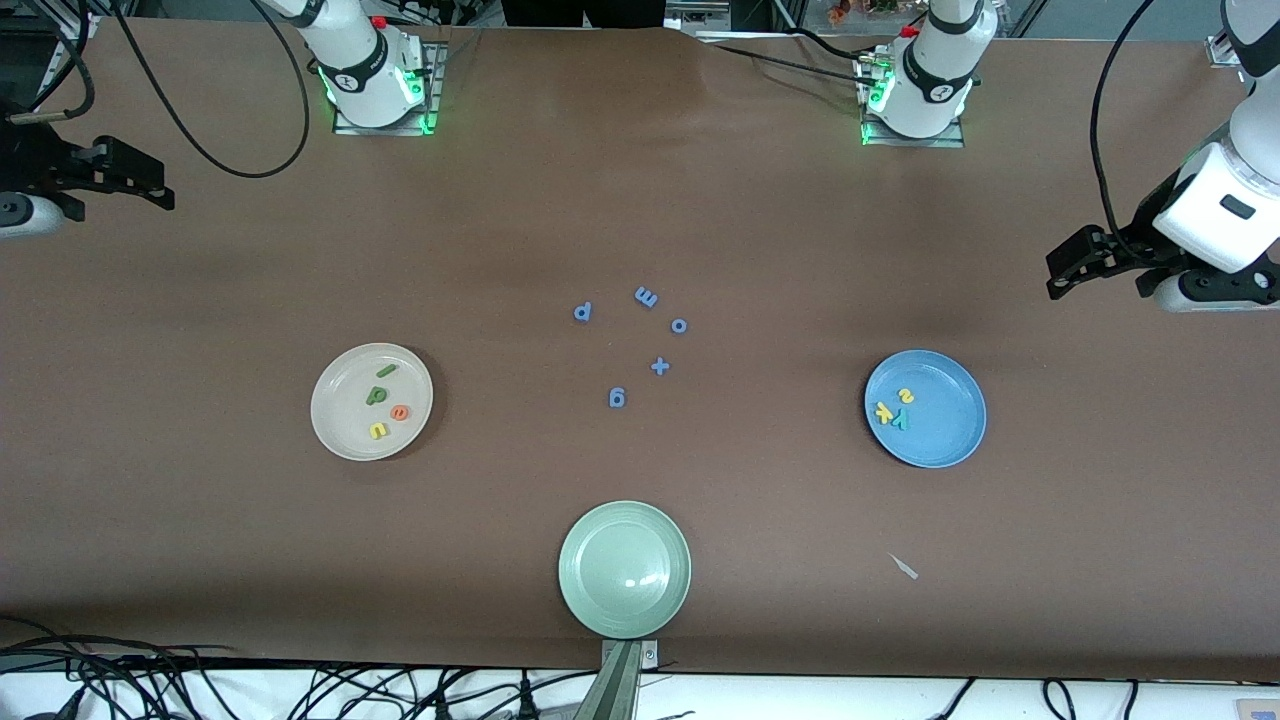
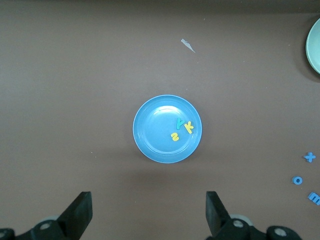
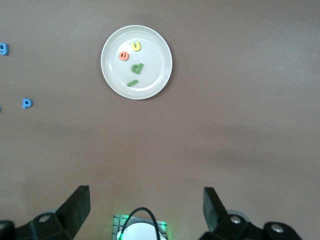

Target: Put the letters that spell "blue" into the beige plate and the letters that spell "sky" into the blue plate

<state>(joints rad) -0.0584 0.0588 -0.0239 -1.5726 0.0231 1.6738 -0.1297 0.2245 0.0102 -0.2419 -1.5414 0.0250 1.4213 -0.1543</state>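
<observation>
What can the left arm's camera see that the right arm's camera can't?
Only the left wrist view shows the blue plate holding the yellow s, yellow k and teal y, plus the edge of the pale green plate and a blue x.

Only the right wrist view shows the beige plate holding the orange e, yellow u, dark green b and light green l, plus a blue p.

Both show brown table and that arm's own open gripper: left gripper, right gripper.
</observation>
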